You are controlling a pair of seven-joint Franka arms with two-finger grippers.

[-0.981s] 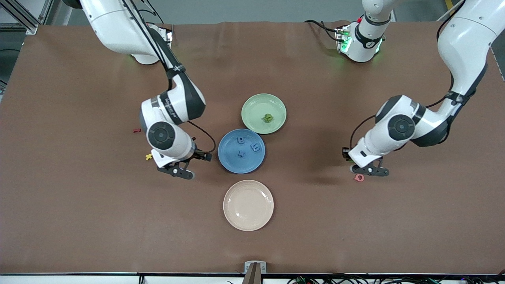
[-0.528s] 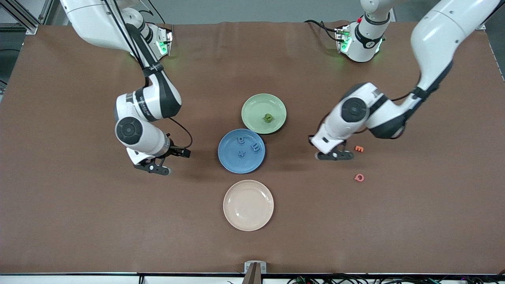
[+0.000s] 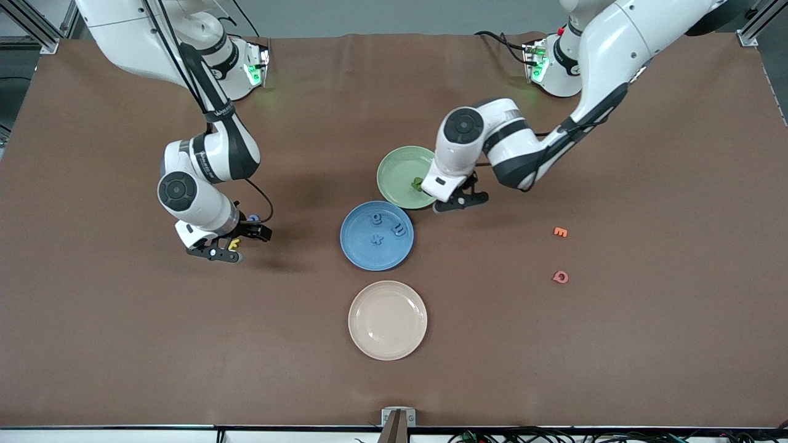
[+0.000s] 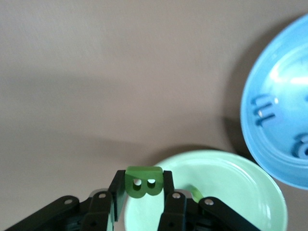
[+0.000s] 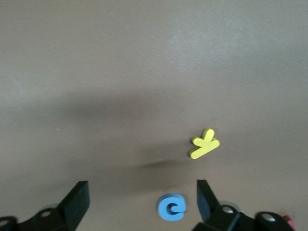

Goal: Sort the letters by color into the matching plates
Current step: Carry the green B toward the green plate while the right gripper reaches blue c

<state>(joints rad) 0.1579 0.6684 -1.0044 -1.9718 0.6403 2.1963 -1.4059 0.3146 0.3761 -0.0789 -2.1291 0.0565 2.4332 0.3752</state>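
Low at centre frame sits the blue plate [image 3: 377,235] with three blue letters [image 3: 399,230], left of it the right gripper [image 3: 221,249] spread wide over a blue letter [image 5: 172,207], and higher up the left gripper [image 4: 143,192] pinches a green letter [image 4: 144,181] over the green plate's [image 3: 400,166] rim.

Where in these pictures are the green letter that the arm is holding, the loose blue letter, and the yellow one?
green letter B [image 4: 144,181], left wrist view, on its front face between the fingers.
blue letter [image 5: 172,207], right wrist view, on its curved body.
yellow letter [image 5: 204,144], right wrist view, on its middle stroke.
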